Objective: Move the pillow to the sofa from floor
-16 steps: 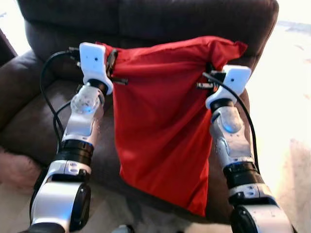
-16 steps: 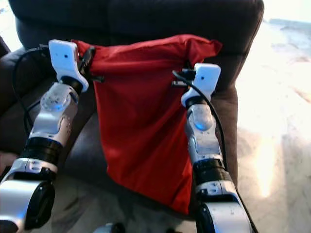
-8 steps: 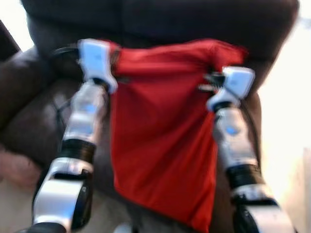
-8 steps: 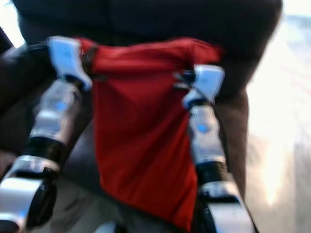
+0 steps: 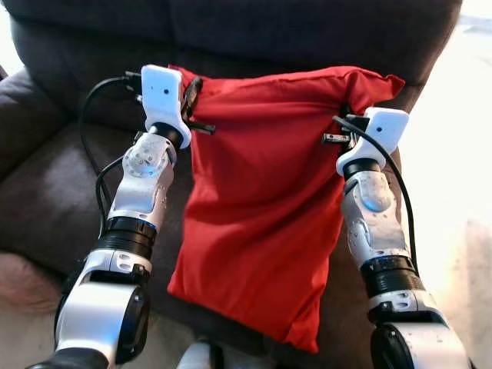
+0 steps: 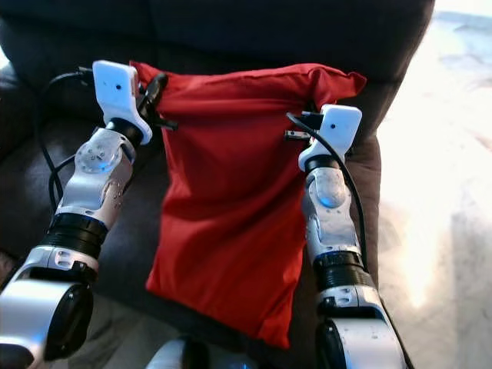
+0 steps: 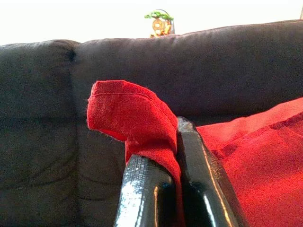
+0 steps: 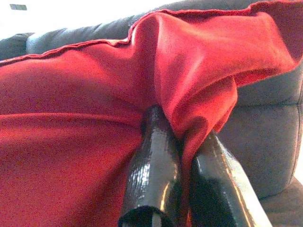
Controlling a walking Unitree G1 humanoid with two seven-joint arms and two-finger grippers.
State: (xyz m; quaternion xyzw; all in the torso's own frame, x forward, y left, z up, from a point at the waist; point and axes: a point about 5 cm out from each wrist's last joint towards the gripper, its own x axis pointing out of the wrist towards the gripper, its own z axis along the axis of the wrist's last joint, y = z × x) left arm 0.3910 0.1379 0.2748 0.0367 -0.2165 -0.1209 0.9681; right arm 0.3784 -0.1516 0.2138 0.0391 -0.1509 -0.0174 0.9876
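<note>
Pillow (image 5: 265, 207) over sofa (image 5: 69, 177); wrist views show left pincer (image 7: 177, 142), right pincer (image 8: 182, 137) clamped on corners.

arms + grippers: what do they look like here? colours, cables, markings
Both arms are silver with black ring joints. Each ends in a white boxy wrist housing with a small dark dot. The left gripper and right gripper each have two long, glossy black fingers. A black cable loops from the left wrist; another runs down the right forearm. Each forearm shows a faint blue glow.

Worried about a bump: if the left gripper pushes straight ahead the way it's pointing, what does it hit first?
Probably the sofa backrest. The left gripper, shut on the red pillow corner, points right at it; how far off is unclear.
</note>
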